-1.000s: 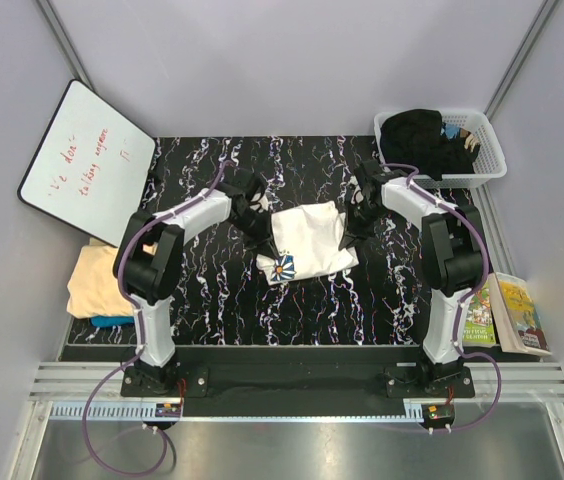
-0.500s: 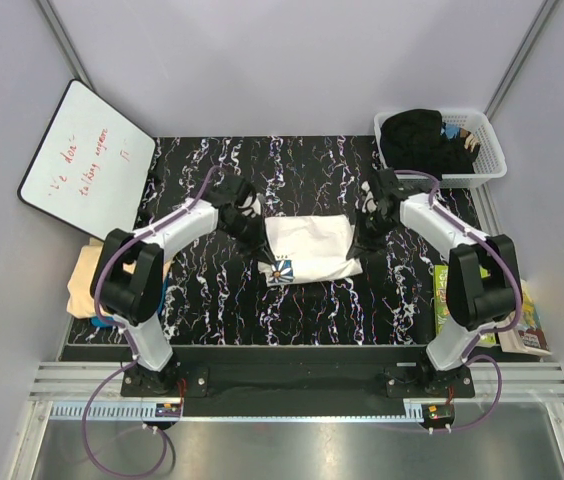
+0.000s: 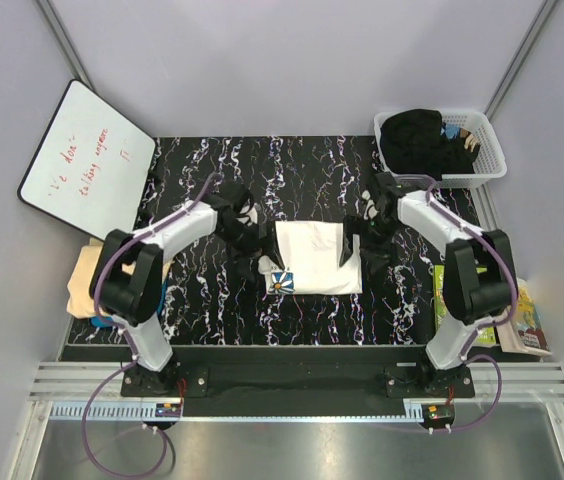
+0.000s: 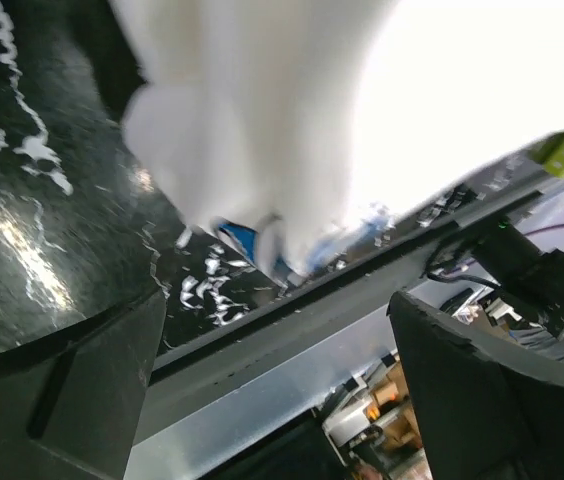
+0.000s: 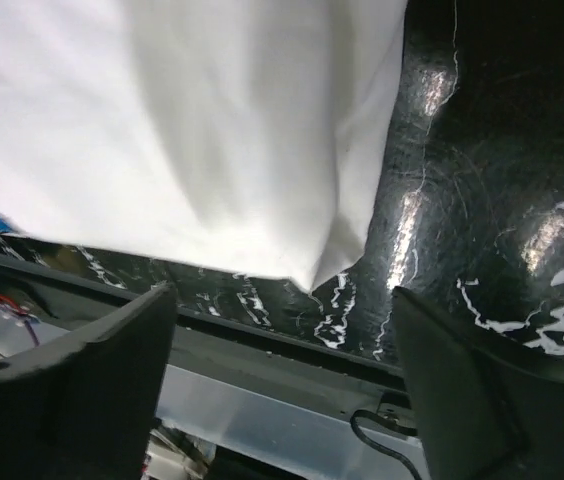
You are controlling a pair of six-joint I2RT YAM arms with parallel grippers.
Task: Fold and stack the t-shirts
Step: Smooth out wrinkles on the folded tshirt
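White t-shirt (image 3: 317, 258) is lying folded into a rough rectangle on the dark marbled worktop (image 3: 212, 300), right btwn L jaws and R jaws. L arm (image 3: 187, 222) is reaching in from one side and R arm (image 3: 427, 215) from the other, w/ both sets of jaws hovering above the shirt's side edges, not touching it.

L jaws are standing spread wide, gripping nothing. In the L wrist view the white t-shirt (image 4: 262, 100) is showing blurred ahead of the gap, w/ a bit of blue print (image 4: 242, 240) at its lower edge.

R jaws are likewise standing released, wide apart. In the R wrist view a corner of the white t-shirt (image 5: 192, 130) is lying flat just ahead of them, not pinched.

Daisy print (image 3: 282, 281) is facing up at the shirt corner nearest L jaws.

Pale peach t-shirt (image 3: 87, 285) is lying well outside L jaws, at the worktop edge. Far beyond R jaws a white basket (image 3: 492, 165) is holding dark clothes (image 3: 422, 140). A whiteboard (image 3: 82, 165) is leaning well beyond L jaws.
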